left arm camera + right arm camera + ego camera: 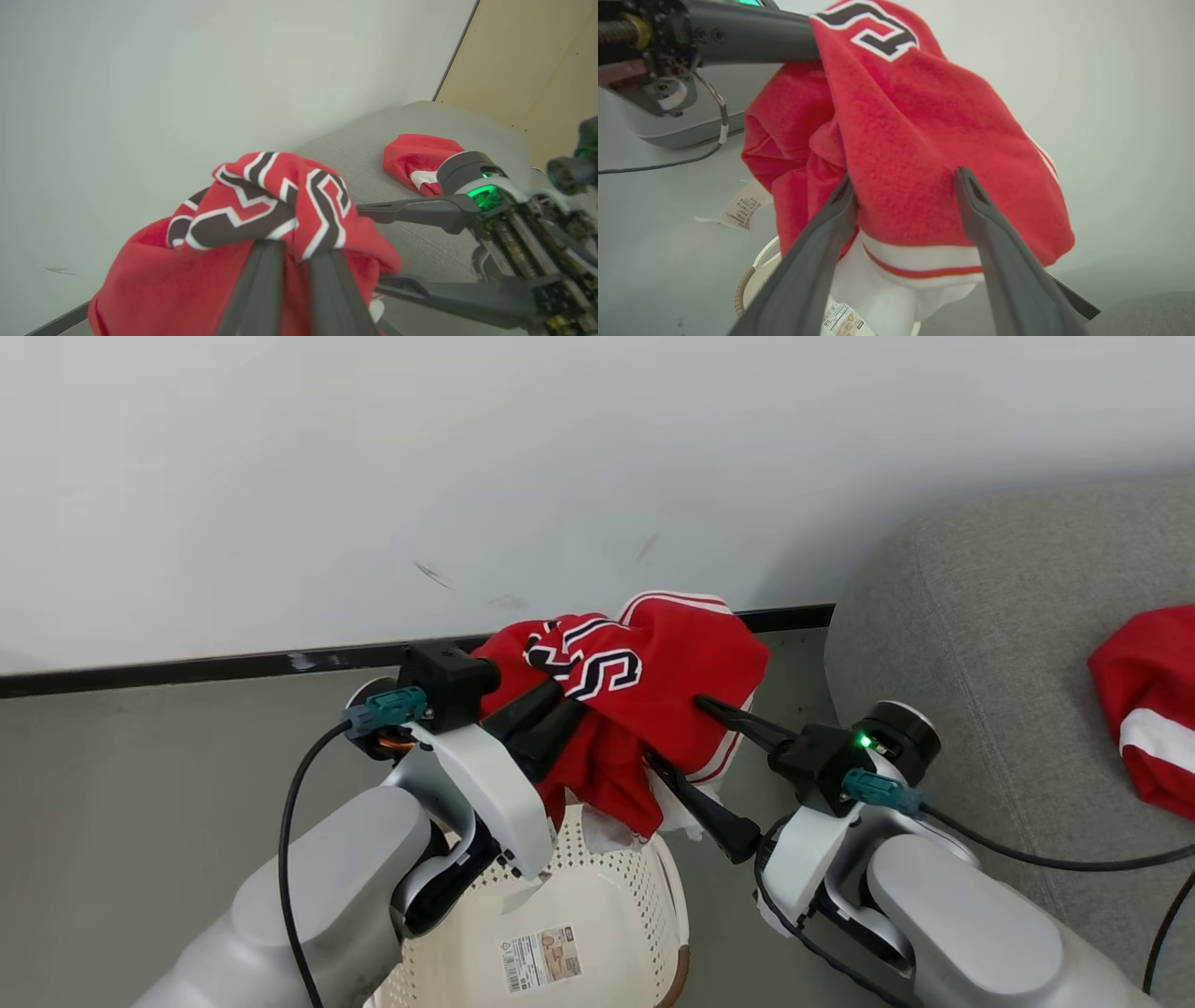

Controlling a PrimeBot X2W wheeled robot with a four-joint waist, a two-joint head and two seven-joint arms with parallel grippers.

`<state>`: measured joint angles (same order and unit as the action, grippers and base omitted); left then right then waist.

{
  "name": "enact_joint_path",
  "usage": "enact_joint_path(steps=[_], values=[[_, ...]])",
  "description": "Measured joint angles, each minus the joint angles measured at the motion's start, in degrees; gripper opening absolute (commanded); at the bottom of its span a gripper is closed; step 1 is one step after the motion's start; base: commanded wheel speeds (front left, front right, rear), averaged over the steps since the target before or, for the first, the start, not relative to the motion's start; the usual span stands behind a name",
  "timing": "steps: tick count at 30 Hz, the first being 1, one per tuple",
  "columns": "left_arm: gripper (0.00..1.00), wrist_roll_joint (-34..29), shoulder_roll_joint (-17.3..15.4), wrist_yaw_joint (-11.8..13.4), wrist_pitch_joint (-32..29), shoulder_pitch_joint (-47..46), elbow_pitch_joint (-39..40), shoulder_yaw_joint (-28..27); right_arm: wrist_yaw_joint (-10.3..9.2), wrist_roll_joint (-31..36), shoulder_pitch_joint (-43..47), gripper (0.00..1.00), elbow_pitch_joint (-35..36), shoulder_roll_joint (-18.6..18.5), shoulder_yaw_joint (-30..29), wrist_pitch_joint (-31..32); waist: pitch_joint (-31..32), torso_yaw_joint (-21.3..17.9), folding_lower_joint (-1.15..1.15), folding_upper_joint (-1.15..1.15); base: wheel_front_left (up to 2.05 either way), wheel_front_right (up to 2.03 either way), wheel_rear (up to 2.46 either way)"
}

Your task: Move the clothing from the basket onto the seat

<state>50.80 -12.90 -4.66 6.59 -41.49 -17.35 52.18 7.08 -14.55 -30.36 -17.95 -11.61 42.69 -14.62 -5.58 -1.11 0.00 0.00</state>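
Above basket [616, 905]: held garment [672, 663] | right: seat [980, 616], red garment [1153, 700] | behind: wall [467, 457]

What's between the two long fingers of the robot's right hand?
A bulge of the red jersey, which the shut left gripper holds up. The right gripper stands open with a finger on either side of it, as the right wrist view shows.

A black-and-white "S" marks the red garment [674, 665]; the basket label [542, 959] is illegible.
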Motion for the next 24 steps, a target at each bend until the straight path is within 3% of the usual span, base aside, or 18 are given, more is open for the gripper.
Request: enact_joint_path(steps=[7,16,17,19,24], values=[[0.00,-0.54,0.33,0.00,-0.55,0.10,1.31,1.16,0.00,-0.12,-1.11,1.00,-5.32,-0.48,4.04,0.45,0.38,0.95,0.00,0.00,0.00,0.00,0.00],[0.00,-0.56,0.54,0.24,-1.25,1.14,2.42,2.00,0.00,-1.20,-4.49,1.00,-8.71,1.55,5.66,0.42,1.01,1.64,0.00,0.00,0.00,0.00,0.00],[0.00,-0.56,0.57,0.26,-1.54,1.14,2.54,2.04,0.00,-1.45,-4.54,0.48,-9.02,1.67,5.83,0.42,1.06,1.69,0.00,0.00,0.00,0.00,0.00],[0.00,-0.56,0.63,0.55,-1.68,1.14,2.81,2.13,0.00,-2.12,-4.83,0.00,-9.93,2.00,6.13,0.41,1.13,1.79,0.00,0.00,0.00,0.00,0.00],[0.00,-0.51,0.51,0.84,-1.99,1.28,3.32,2.13,0.00,-2.61,-5.48,0.00,-11.23,2.38,5.13,0.40,1.21,1.87,0.00,0.00,0.00,0.00,0.00]])
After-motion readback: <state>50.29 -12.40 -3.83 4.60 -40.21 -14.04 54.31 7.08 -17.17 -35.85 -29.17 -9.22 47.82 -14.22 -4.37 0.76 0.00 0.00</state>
